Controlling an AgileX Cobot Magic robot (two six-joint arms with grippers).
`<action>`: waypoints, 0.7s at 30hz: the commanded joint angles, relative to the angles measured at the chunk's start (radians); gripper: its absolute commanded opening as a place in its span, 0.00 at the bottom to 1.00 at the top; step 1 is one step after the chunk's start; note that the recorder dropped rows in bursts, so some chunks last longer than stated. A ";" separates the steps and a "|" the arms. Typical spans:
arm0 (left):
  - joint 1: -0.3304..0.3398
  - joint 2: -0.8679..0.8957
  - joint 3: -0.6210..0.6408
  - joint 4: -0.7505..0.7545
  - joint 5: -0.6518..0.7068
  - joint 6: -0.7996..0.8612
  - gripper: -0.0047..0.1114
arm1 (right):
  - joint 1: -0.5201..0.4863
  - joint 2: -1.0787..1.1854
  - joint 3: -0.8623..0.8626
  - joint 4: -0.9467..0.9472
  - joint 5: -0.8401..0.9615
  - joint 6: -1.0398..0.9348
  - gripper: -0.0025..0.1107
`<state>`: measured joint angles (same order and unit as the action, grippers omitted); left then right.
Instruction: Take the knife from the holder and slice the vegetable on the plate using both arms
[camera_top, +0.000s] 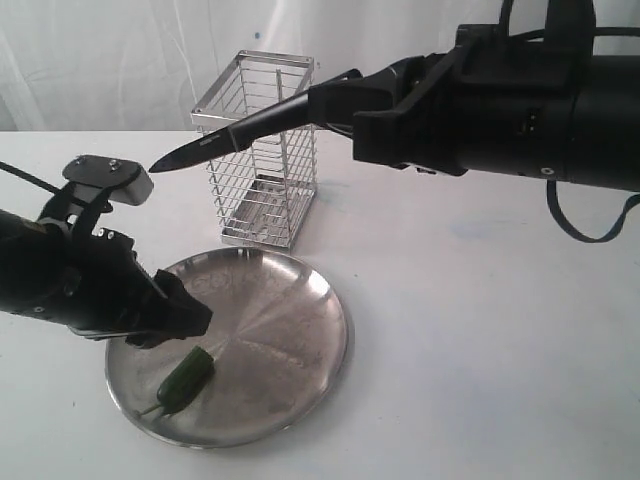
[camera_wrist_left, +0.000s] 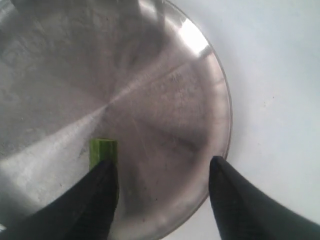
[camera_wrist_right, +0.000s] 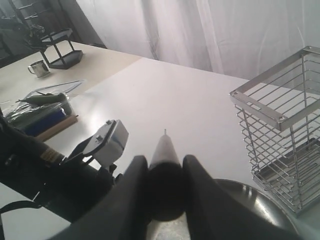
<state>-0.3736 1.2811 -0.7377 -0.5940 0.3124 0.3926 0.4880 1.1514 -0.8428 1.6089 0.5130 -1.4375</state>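
Knife out of holder, slice not started.
My right claw (camera_top: 345, 105) clenches the knife (camera_top: 235, 135) above the plate (camera_top: 310, 350); left claw (camera_wrist_left: 162, 172) spread at the vegetable (camera_top: 186, 378). Risk: unpinned, it rolls under the blade.

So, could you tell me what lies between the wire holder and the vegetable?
In the exterior view, only bare plate lies between the holder and the vegetable.
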 joint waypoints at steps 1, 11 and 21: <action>0.001 -0.036 0.008 -0.028 -0.045 0.001 0.54 | 0.000 -0.012 0.010 0.007 0.026 0.008 0.02; 0.001 -0.055 0.008 -0.111 -0.118 0.008 0.54 | 0.000 -0.012 0.065 0.010 0.072 0.010 0.02; 0.001 -0.055 0.008 -0.109 -0.132 0.019 0.54 | 0.000 -0.012 0.100 -0.085 0.178 0.038 0.02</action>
<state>-0.3736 1.2349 -0.7363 -0.6875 0.1825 0.3990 0.4880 1.1494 -0.7456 1.5718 0.6362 -1.4220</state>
